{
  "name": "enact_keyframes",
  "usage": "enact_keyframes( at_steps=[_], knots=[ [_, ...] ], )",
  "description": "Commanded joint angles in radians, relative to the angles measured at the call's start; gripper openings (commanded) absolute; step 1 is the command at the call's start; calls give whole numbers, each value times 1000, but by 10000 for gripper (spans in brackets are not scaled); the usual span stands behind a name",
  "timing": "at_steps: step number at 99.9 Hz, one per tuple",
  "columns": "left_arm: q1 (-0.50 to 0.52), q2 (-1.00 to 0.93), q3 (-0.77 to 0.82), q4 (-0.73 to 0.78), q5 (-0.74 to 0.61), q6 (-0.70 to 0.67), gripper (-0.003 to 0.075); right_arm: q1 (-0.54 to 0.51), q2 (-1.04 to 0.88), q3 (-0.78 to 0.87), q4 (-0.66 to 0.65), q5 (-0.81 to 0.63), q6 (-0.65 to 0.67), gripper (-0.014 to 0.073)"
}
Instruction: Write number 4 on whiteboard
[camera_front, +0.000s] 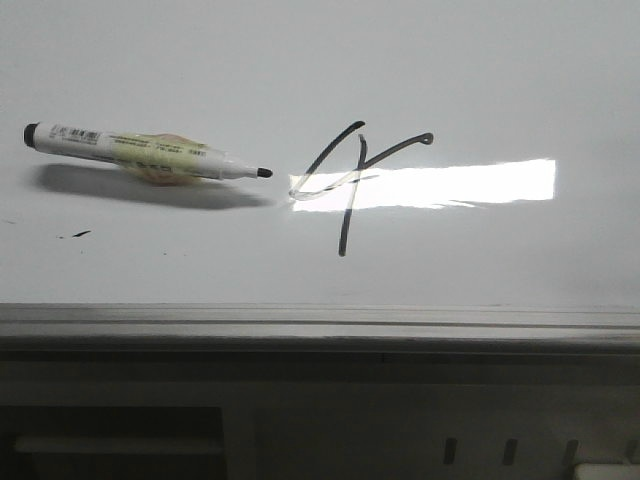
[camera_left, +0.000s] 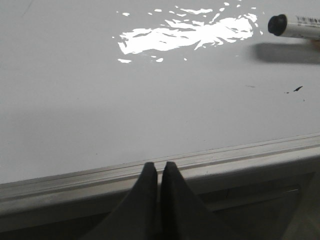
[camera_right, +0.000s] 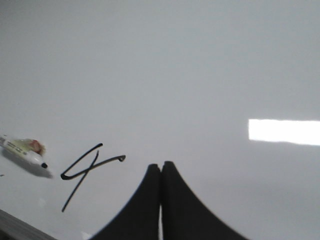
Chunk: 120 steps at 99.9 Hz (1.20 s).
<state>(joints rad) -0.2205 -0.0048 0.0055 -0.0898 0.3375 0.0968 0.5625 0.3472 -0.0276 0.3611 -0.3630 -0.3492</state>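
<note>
Glossy white whiteboard (camera_front: 480, 70) fills the workspace, with a grey metal edge rail (camera_front: 320, 325) along its near side and a bright rectangular light reflection (camera_front: 450, 184) on its surface.

Left gripper (camera_left: 160, 167): fingers pressed together, nothing between them, tips over the edge rail. Beyond it on the board, a small black smudge (camera_left: 297, 89), and further out the capped end of a marker (camera_left: 295, 26) at the frame edge.

Right gripper (camera_right: 161, 167): fingers pressed together, nothing held, poised over bare board. Just beside its tips lies the number 4 (camera_right: 87, 170), with the marker beyond that.

Front view: neither gripper visible. The number 4 (camera_front: 350, 185) sits near the board's centre, in thin black strokes: slanted curved left stroke, crossbar ending in a small hook, vertical stem running down toward the rail. Its lower left part overlaps the left end of the light reflection.

The marker (camera_front: 140, 152) sits propped just off the board to the left of the number, uncapped black tip pointing at it, tip close to the figure but not touching. White barrel, green label, with a yellowish lump around the middle; what it is cannot be told. The smudge (camera_front: 80, 234) lies below the marker's rear end.
</note>
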Motion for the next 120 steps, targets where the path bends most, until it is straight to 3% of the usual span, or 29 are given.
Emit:
enact_keyframes(
  at_steps=[1, 29, 49, 65, 92, 107, 120],
  knots=[
    [3, -26, 33, -12, -51, -9, -20, -58, 17, -17, -114, -38, 95, -66],
    [3, -26, 33, -12, -51, -9, -20, -214, 14, 33, -171, -43, 133, -66],
    [3, -26, 33, -12, -51, -9, -20, -281, 14, 61, -210, -3, 284, -66],
    [3, -26, 33, -12, -51, -9, -20, -335, 14, 61, -228, 35, 300, -66],
    [3, -26, 33, -12, -52, -9, -20, -466, -69, 63, -320, 253, 340, -66],
    [3, -26, 33, -12, -52, -9, -20, -479, -192, 63, -413, 448, 484, -66],
    [3, -26, 33, -12, -52, -9, -20, -479, -301, 63, -468, 612, 514, -66]
  ],
)
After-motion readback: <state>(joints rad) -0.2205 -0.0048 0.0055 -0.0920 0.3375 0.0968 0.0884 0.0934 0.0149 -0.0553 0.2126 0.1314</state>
